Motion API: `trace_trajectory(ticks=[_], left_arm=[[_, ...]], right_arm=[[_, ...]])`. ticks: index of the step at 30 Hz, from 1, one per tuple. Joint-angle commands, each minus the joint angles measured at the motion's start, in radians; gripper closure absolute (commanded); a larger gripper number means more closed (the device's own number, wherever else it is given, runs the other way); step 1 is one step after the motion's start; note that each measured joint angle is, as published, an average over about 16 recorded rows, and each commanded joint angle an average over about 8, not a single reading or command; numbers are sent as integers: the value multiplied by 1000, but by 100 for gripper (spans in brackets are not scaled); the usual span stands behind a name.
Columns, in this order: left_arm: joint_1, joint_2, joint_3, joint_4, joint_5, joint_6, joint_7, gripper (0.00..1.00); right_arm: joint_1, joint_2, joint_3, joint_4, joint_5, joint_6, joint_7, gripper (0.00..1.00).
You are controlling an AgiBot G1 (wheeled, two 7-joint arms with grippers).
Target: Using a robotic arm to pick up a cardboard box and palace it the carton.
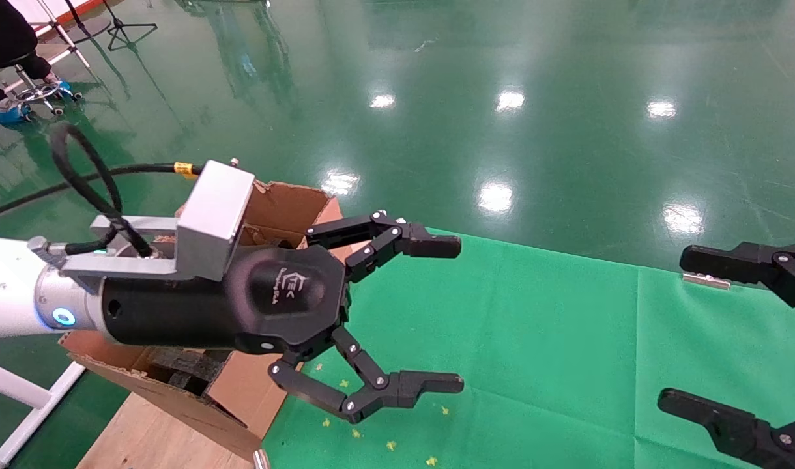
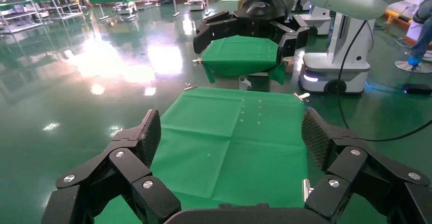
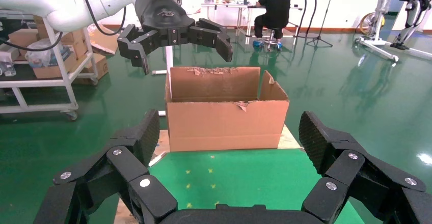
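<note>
Brown corrugated board marks the carton (image 1: 287,202), which sits at about nine o'clock of the head view, at the left end of the table, mostly hidden behind the robotic arm (image 1: 19,293). Its ragged flaps stand up, and dark foam blocks (image 1: 186,368) show in its open top just under the wrist. The right wrist view shows the carton whole, flaps upright, past the edge of the green cloth (image 1: 567,365). The small cardboard box is nowhere to be seen in any view; it may already lie inside the carton, but that cannot be told from here.

The left gripper (image 1: 436,312) hangs above the carton's near edge, pointing toward three o'clock over the cloth, its jaws spread wide with nothing between them. The left wrist view confirms this: both ribbed fingers (image 2: 147,135) are far apart with only green cloth showing between. Such a wide, empty spread beside the carton's mouth suits either a fresh release or a readiness to fetch.

The right gripper (image 1: 697,332) waits at three o'clock, at the frame's edge, likewise gaping and empty, apparently parked clear of the work. A few yellow specks (image 1: 391,445) dot the cloth at six o'clock. Beyond lies the glossy green floor (image 1: 502,98).
</note>
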Motion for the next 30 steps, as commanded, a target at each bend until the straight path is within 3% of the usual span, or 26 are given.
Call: trace_trajectory(ticks=[1,30], left_arm=[[0,0,0,0,0,0,0,0],[0,0,0,0,0,0,0,0]], right_arm=[[0,0,0,0,0,0,0,0],[0,0,0,0,0,0,0,0]])
